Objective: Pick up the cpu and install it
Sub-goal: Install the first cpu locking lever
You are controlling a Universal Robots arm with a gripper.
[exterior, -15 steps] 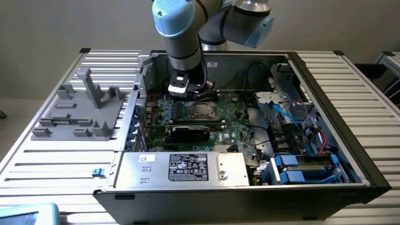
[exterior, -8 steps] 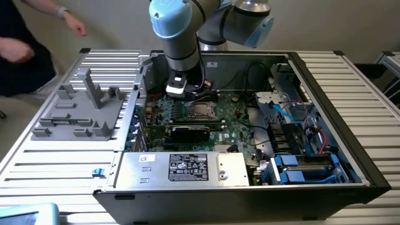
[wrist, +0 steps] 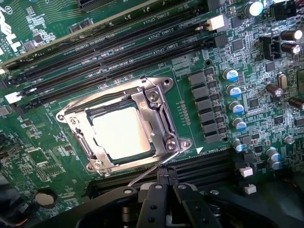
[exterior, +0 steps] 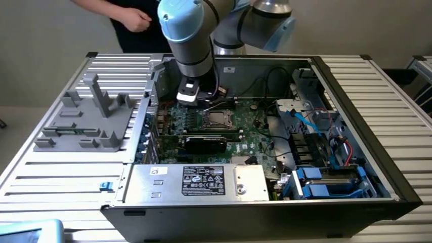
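Observation:
The cpu (wrist: 122,133), a flat square chip with a bright silver top, lies inside the metal socket frame (wrist: 156,107) on the green motherboard (wrist: 209,52). The frame's load plate surrounds the chip. My gripper (wrist: 165,175) is shut, its dark fingers pressed together just beside the socket's edge, with nothing seen between them. A thin wire lever (wrist: 148,173) runs from the frame's corner toward the fingertips. In the exterior view the gripper (exterior: 191,103) hangs over the board inside the open computer case, just to the exterior view's left of the socket (exterior: 217,119).
Memory slots (wrist: 118,42) flank the socket and capacitors (wrist: 233,90) stand nearby. The case holds a labelled silver power supply (exterior: 202,181), a black card (exterior: 206,143), cables and blue drive bays (exterior: 324,185). A grey fixture (exterior: 88,119) sits on the table. A person's hand (exterior: 137,21) is behind.

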